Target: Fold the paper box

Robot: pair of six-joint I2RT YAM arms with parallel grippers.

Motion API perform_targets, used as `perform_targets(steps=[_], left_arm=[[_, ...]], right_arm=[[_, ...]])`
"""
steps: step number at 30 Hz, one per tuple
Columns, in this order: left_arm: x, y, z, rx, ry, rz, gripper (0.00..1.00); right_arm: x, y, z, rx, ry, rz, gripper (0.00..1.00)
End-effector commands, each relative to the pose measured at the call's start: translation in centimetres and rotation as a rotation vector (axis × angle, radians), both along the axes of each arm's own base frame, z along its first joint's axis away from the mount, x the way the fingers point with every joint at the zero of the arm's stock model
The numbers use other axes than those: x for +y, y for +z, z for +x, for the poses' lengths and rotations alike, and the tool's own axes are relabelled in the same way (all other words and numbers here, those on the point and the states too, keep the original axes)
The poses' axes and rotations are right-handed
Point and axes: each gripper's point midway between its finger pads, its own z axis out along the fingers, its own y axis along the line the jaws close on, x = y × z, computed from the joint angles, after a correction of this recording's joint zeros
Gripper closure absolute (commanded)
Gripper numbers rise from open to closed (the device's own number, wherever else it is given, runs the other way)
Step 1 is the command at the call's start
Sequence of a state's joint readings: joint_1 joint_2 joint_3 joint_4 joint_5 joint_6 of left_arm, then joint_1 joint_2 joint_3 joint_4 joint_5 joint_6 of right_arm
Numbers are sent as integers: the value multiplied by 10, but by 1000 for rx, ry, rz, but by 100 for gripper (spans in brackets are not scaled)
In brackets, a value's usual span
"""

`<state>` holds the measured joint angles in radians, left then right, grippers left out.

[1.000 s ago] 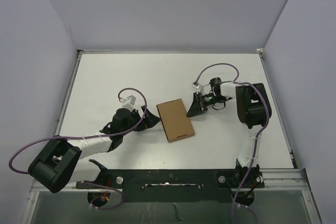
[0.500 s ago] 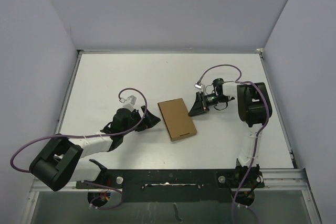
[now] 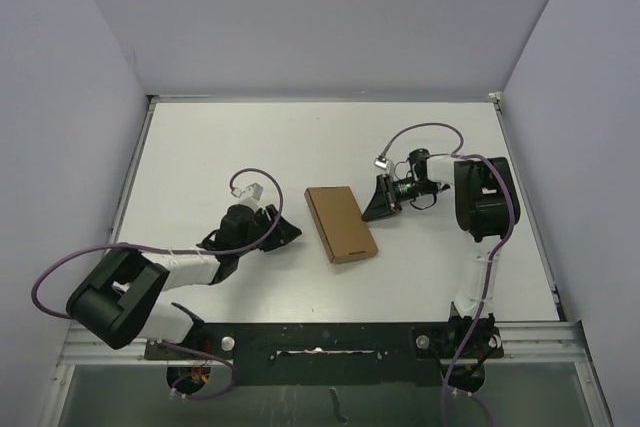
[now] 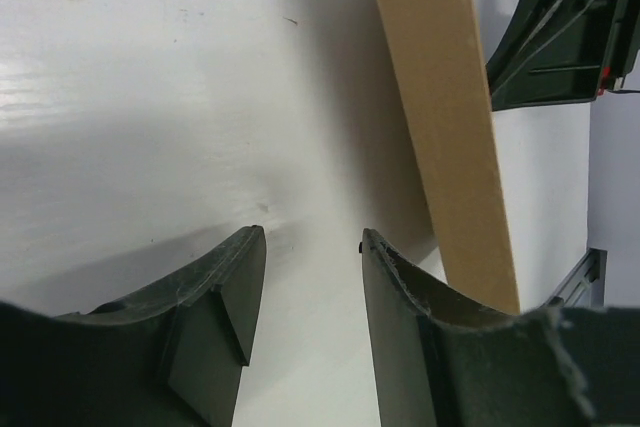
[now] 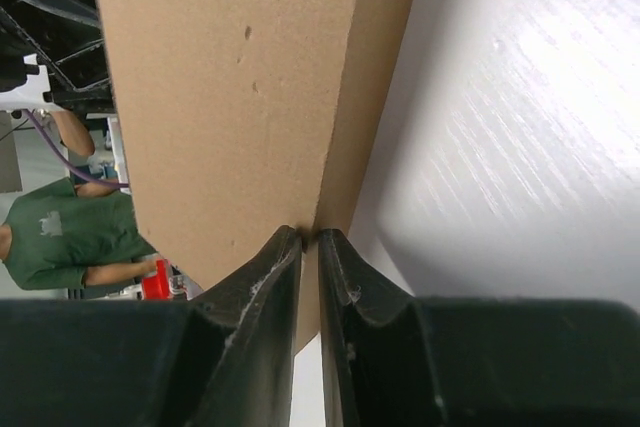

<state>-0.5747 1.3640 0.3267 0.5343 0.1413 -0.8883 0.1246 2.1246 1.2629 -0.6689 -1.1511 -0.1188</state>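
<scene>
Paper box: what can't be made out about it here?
Top external: the paper box is too small to show creases or tabs.
Left wrist: the top edge cuts its far end; the left gripper hides its near end.
Right wrist: cropped by the frame; whether the right gripper pinches its edge is unclear.

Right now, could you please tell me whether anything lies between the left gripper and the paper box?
Nothing visible does. Only a bare strip of the white table separates the left gripper from the paper box. The left wrist view shows its fingers apart, with bare tabletop ahead up to the box's long edge.
</scene>
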Motion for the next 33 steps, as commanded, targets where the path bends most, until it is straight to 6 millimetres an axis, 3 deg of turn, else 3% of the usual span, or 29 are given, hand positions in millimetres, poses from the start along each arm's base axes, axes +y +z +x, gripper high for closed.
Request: perform_targets(steps=[1, 9, 19, 33], left_arm=[[-20, 20, 18, -47, -32, -52, 59], [-55, 18, 23, -17, -117, -83, 59], [-97, 36, 24, -61, -204, -87, 59], [-132, 59, 30, -125, -266, -47, 60]], right_arm=[[-11, -18, 12, -58, 2, -99, 87], [-14, -20, 13, -69, 7, -125, 87], [-16, -12, 18, -120, 13, -148, 87], [-44, 24, 39, -290, -42, -212, 86]])
